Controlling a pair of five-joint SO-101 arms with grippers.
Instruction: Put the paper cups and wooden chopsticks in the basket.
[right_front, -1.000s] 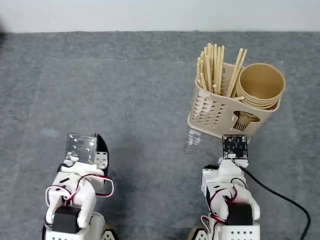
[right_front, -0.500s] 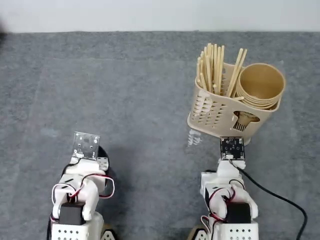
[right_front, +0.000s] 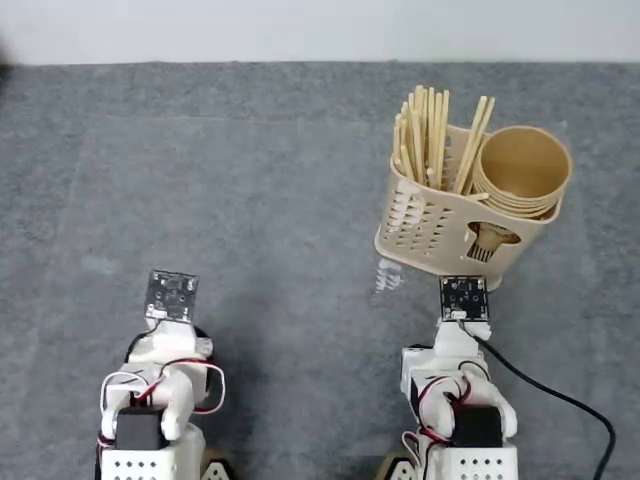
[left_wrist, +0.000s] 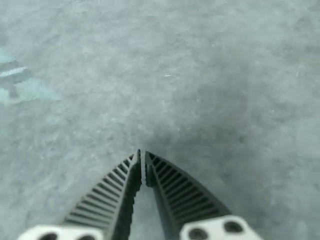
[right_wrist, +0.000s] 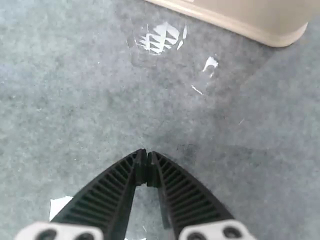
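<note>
Evidently, on the grey mat (right_front: 250, 180), the basket (right_front: 440, 225) stood straight ahead of the right arm and just beyond it, well apart from the left arm. The paper cups (right_front: 522, 165) sat nested in one end and the wooden chopsticks (right_front: 425, 130) stood on end beside them. The right gripper (right_wrist: 145, 167) and left gripper (left_wrist: 141, 167) were both closed on nothing, tips over bare mat. Seemingly, no fetching was left.

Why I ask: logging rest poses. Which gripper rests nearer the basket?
The right gripper; the basket lies just ahead of it, not of the left gripper.
</note>
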